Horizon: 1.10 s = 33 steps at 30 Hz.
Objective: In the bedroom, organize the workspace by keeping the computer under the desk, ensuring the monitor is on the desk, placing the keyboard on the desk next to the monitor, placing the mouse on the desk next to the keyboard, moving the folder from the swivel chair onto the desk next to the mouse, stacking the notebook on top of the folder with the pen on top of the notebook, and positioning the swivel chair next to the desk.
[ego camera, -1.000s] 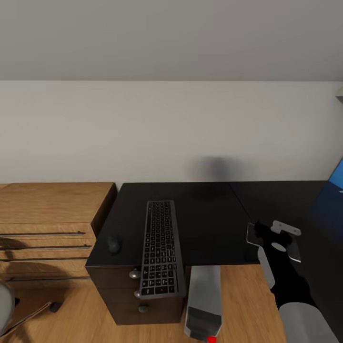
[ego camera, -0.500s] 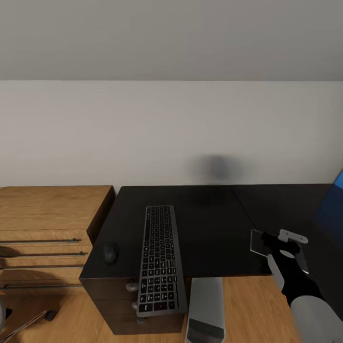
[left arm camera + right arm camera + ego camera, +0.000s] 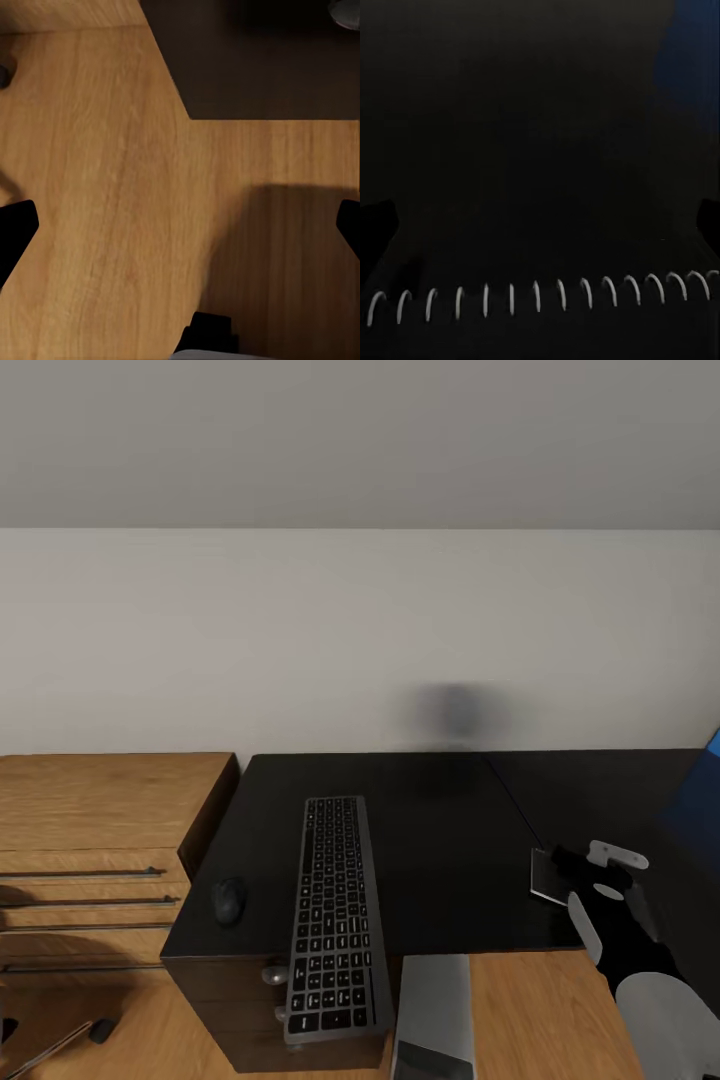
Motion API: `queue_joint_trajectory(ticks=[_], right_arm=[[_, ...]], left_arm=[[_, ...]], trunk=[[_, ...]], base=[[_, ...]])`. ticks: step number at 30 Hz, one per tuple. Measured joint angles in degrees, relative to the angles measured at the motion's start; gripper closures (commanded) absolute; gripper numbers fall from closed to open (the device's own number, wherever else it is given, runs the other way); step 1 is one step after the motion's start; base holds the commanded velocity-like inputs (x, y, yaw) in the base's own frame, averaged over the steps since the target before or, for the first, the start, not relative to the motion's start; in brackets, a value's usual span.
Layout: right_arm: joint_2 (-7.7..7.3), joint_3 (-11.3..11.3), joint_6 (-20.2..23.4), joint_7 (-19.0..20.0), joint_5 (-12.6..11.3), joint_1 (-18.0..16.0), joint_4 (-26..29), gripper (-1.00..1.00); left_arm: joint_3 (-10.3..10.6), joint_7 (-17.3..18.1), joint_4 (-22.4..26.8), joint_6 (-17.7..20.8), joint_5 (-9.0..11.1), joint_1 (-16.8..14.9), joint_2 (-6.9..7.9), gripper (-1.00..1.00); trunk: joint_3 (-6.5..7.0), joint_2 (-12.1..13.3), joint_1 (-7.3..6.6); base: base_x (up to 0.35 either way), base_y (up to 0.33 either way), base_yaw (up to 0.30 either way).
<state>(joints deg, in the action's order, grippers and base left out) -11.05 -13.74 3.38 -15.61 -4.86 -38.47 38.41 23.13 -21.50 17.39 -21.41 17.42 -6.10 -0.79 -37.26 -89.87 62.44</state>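
While I look down over the glossy black tabletop [image 3: 440, 840], my right end effector [image 3: 585, 875] hangs over its right part, and I cannot tell whether it is released or clenched. Its wrist camera looks onto a dark sheet with a row of pale spiral wire loops [image 3: 536, 296], with a blue tint at one corner. A slim dark grey keyboard with black keys [image 3: 332, 915] lies lengthwise on the tabletop, its near end jutting past the front edge above the drawer block with round silver knobs [image 3: 272, 975]. A small rounded black mouse [image 3: 229, 900] sits left of it, near the corner. A silver-grey tower computer [image 3: 435, 1015] stands on the light wood floor [image 3: 112, 210] just beside the drawer block. A bright blue monitor screen peeks in at the far right. A light-wood drawer cabinet [image 3: 90, 840] adjoins the tabletop's left side. My left end effector [image 3: 180, 225] points at the floor with its fingertips wide apart, released.
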Motion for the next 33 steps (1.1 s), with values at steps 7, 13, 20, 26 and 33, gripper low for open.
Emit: queue_joint_trajectory(ticks=[7,13,20,26,33], right_arm=[[-0.01,0.0,0.0,0.0,0.0,0.0,0.0,-1.00],[-0.01,0.0,0.2,0.0,0.0,0.0,0.0,-1.00],[-0.01,0.0,1.1,-0.1,0.1,-0.1,0.0,-1.00],[-0.01,0.0,3.7,-0.3,0.1,-0.8,0.0,-1.00],[0.05,0.0,5.6,-0.4,0.1,-0.9,0.0,-1.00]], left_arm=[[0.0,0.1,-0.1,0.0,0.0,0.0,-0.03,-1.00],[0.0,0.1,-0.1,0.0,0.0,0.0,-0.03,-1.00],[0.0,0.1,-0.1,0.0,0.0,0.0,-0.03,-1.00],[0.0,0.1,-0.1,0.0,0.0,0.0,-0.03,-1.00],[0.0,0.1,-0.1,0.0,0.0,0.0,-0.03,-1.00]], trunk=[[0.00,0.0,0.02],[0.00,0.0,0.00],[0.00,0.0,0.02],[0.00,0.0,0.03],[0.00,0.0,0.02]], base=[[0.093,0.000,0.000],[0.191,0.000,0.000],[0.058,0.000,0.000],[0.006,0.000,0.000],[-0.006,0.000,0.000]])
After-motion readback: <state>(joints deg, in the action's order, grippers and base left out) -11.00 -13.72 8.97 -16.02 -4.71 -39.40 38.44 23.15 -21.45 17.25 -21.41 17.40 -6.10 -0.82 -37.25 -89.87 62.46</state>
